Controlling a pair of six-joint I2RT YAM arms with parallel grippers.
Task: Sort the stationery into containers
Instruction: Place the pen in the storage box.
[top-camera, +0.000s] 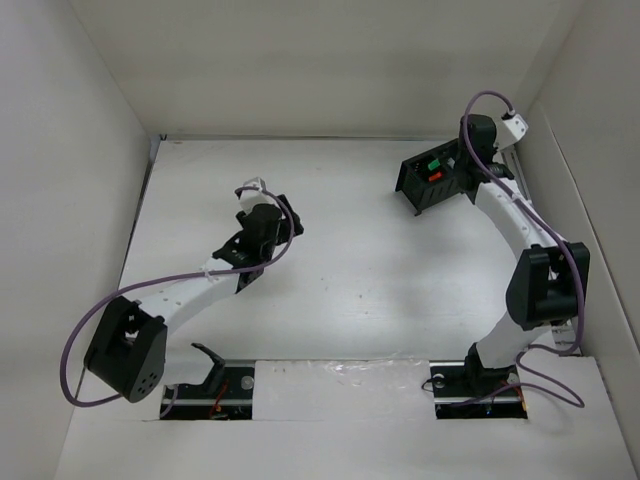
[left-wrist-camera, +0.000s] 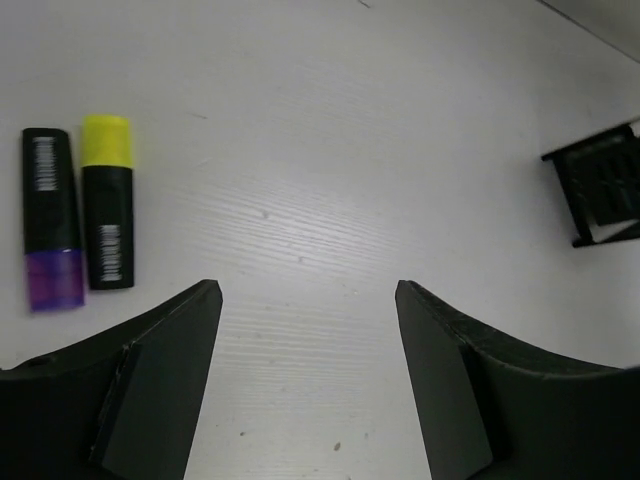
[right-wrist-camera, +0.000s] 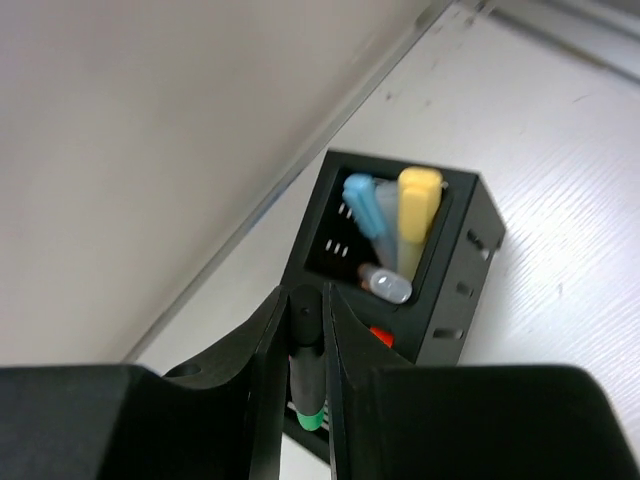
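Right wrist view: what are the right jaws doing?
Clenched on a green-tipped black marker (right-wrist-camera: 306, 350), just above the organiser (right-wrist-camera: 455, 290). Blue (right-wrist-camera: 362, 200) and yellow (right-wrist-camera: 417, 215) markers stand inside it.
And the left jaws?
Released over the worktop (left-wrist-camera: 330, 150). 2 markers, yellow-capped (left-wrist-camera: 108, 205) and purple-capped (left-wrist-camera: 52, 220), lie well left of the organiser.

Reaches the left arm (top-camera: 200, 290) up and inward over the bench (top-camera: 380, 280), elbow folded low at the near left, left jaws spread wide, gripping nothing. Stretches the right arm (top-camera: 510, 215) to the far right corner, right jaws pinched on a green-ended marker (right-wrist-camera: 305, 350).
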